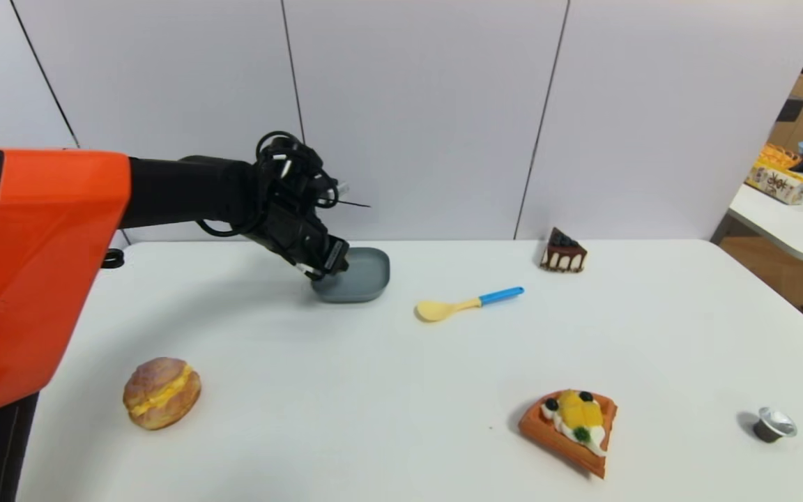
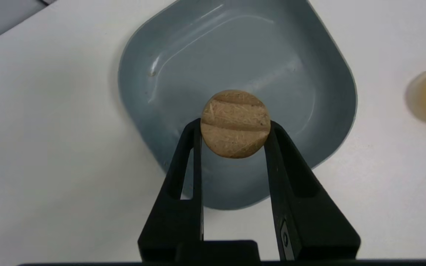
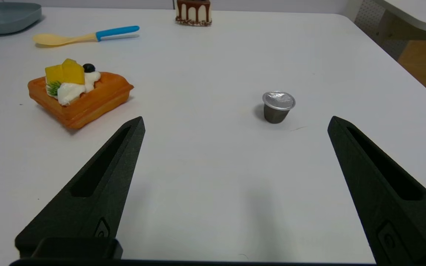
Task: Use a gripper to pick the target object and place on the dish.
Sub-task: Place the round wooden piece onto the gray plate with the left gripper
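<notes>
Left gripper (image 2: 235, 127), black w/ narrow pointed fingers on a black arm w/ looped cables, is over the near-left edge of the small grey-blue square plastic dish (image 2: 320, 66) w/ rounded corners & raised rim, at the far-centre-left of the white table (image 1: 373, 390). Its fingers are closed in on the target object (image 2: 235, 123), a tiny tan-brown cork-like cylinder w/ faint banding, one fingertip touching each side; in the left wrist view the cork's round face shows directly over the dish's inner floor, but can't tell whether it touches the floor or hangs above it. In the head view the gripper hides the cork. Right gripper (image 3: 235, 122) is low over the table near the front-right, fingers spread wide, holding nothing; a silver-rimmed dark capsule cup (image 3: 278, 106) stands beyond & between the tips, apart from both. Other items: yellow spoon w/ blue handle (image 1: 468, 305) just right of the dish, chocolate cake slice (image 1: 563, 252) far right-centre, orange waffle wedge w/ fruit & cream (image 1: 572, 429) front-centre-right, cream-filled bun (image 1: 161, 392) front-left.
</notes>
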You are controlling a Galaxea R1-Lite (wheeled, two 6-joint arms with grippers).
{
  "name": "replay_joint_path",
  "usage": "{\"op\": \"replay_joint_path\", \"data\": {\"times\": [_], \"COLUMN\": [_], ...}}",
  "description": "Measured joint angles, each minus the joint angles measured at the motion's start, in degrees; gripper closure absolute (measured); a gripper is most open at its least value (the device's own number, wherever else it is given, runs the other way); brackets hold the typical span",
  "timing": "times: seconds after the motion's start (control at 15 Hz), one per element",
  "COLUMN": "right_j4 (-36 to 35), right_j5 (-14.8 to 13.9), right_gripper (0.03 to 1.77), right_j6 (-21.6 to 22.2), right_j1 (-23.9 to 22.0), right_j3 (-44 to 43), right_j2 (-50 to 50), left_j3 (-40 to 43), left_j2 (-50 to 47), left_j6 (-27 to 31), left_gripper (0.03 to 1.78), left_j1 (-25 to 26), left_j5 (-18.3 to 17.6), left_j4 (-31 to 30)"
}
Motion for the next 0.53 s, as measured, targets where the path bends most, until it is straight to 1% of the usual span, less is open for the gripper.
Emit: {"op": "replay_joint_path", "data": {"times": [0.2, 0.47, 0.53], "right_j4": [0.01, 0.0, 0.0], "right_j5": [0.0, 0.0, 0.0], "right_gripper": [0.09, 0.09, 0.09], "right_j6": [0.0, 0.02, 0.0], "right_j1": [0.0, 0.0, 0.0], "right_j3": [0.0, 0.0, 0.0], "right_j2": [0.0, 0.0, 0.0], "left_j3": [-2.4, -2.88, -2.9], "left_j2": [2.84, 4.99, 5.16], "left_j6": [-0.05, -0.1, -0.13], "left_gripper": [1.3, 1.3, 1.19], "left_j1": [-1.39, -1.72, -1.74], "left_j5": [-0.02, 0.06, 0.11], "left_j4": [-0.18, -1.05, -1.15]}}
